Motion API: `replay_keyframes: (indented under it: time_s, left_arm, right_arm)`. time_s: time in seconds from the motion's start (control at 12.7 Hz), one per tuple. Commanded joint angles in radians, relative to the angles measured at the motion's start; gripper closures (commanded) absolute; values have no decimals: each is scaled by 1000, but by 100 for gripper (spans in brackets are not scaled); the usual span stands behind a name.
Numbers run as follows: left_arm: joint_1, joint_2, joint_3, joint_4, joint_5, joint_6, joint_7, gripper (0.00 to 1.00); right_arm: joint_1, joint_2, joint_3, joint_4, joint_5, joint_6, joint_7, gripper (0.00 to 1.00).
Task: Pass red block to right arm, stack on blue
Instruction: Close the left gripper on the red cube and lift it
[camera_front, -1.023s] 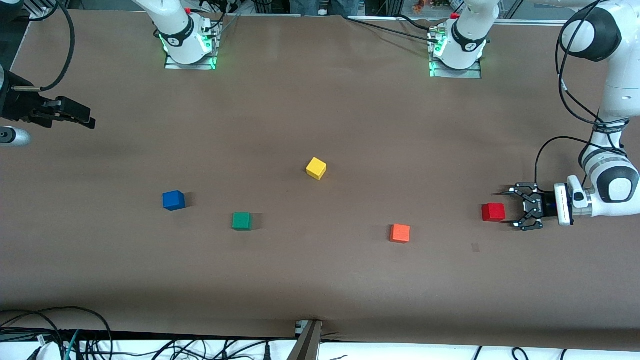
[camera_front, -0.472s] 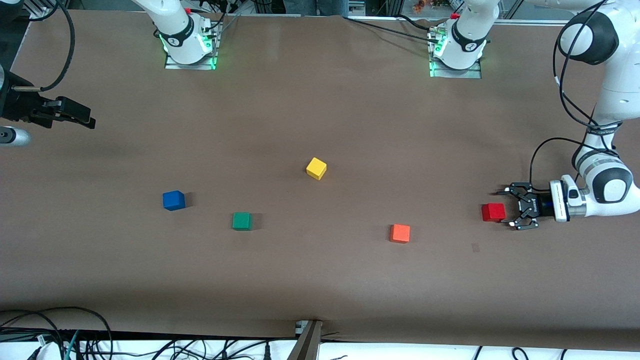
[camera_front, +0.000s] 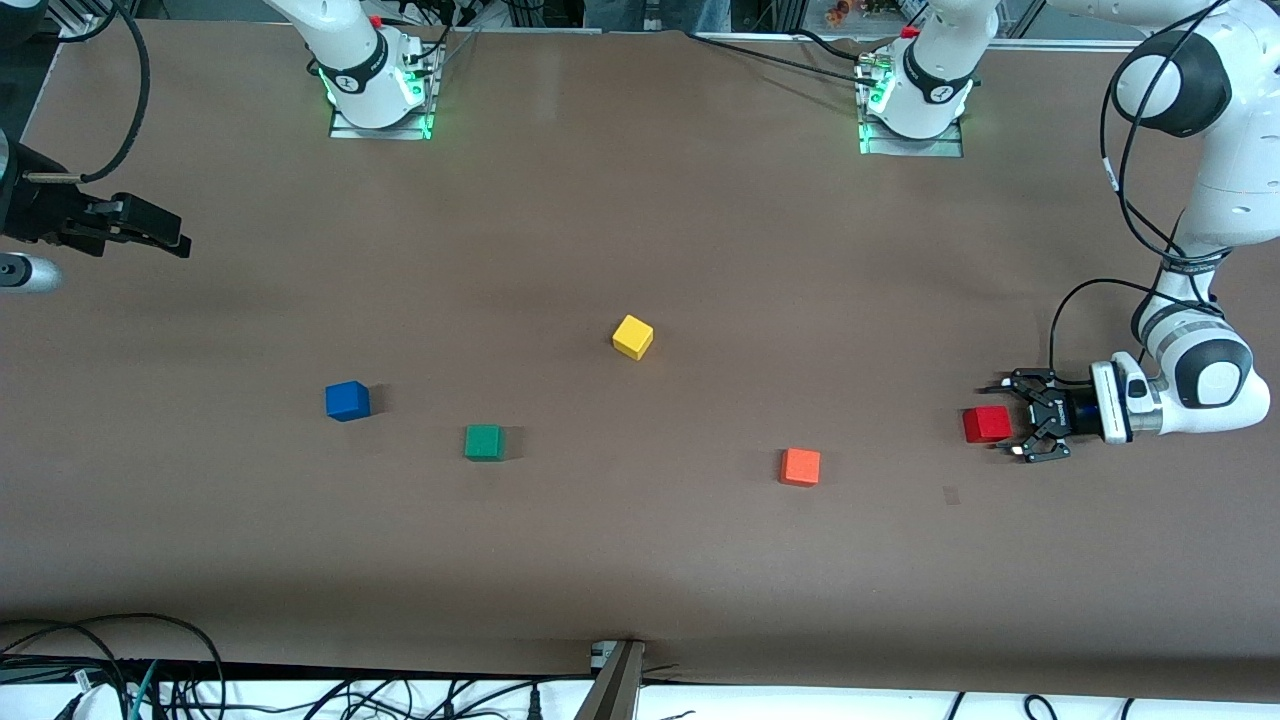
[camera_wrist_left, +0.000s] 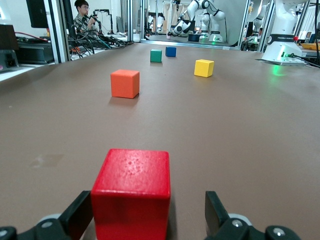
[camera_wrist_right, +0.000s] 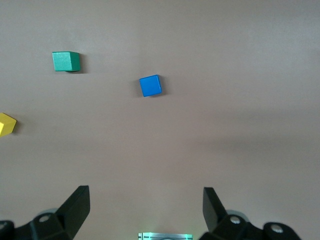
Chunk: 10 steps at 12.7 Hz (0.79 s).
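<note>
Brown matte covering lies flat over the whole table (camera_front: 640, 560), and you work in a lab with cables along the near edge. Your left gripper (camera_front: 1012, 420) sits low at the left arm's end of the table, its fingers (camera_wrist_left: 80, 215) spread apart on both sides of the red block (camera_front: 986, 424) but not yet pressing it; in the left wrist view the block (camera_wrist_left: 132, 192) stands between the 2 pads, closer to 1 of them. I judge this cube as light, stiff and smooth, so you should take it on 2 flat parallel faces, centred, or it may twist out. Your right gripper (camera_front: 165, 238) waits with fingers wide open above the right arm's end of the table. From the red block outward come the orange cube (camera_front: 800, 466), then the yellow cube (camera_front: 632, 336), the green cube (camera_front: 484, 441) and the blue cube (camera_front: 347, 400), all well apart. Beside the table a person (camera_wrist_left: 82, 17) sits among equipment.
</note>
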Motion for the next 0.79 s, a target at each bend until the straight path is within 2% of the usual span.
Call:
replay_keyframes:
  time_s: [0.0, 0.08, 0.16, 0.24, 0.47, 0.71]
  left_arm:
    - [0, 20, -2, 27, -30, -21, 78, 45]
    - [-1, 20, -2, 27, -30, -21, 96, 63]
    - [-8, 18, -2, 27, -30, -21, 105, 89]
    - [-14, 18, -2, 27, -30, -21, 105, 100]
    - [-41, 11, -19, 27, -31, -25, 92, 100]
    - [-44, 9, -106, 21, -30, -39, 66, 100]
  right_arm:
    - [-4, 7, -1, 18, 14, -5, -9, 0]
    - [-4, 6, -1, 17, 14, -5, -10, 0]
    - [-4, 6, -1, 17, 14, -5, -10, 0]
    - [-4, 6, -1, 17, 14, -5, -9, 0]
    - [-4, 6, -1, 17, 14, -5, -9, 0]
    - [-4, 6, -1, 17, 14, -5, -10, 0]
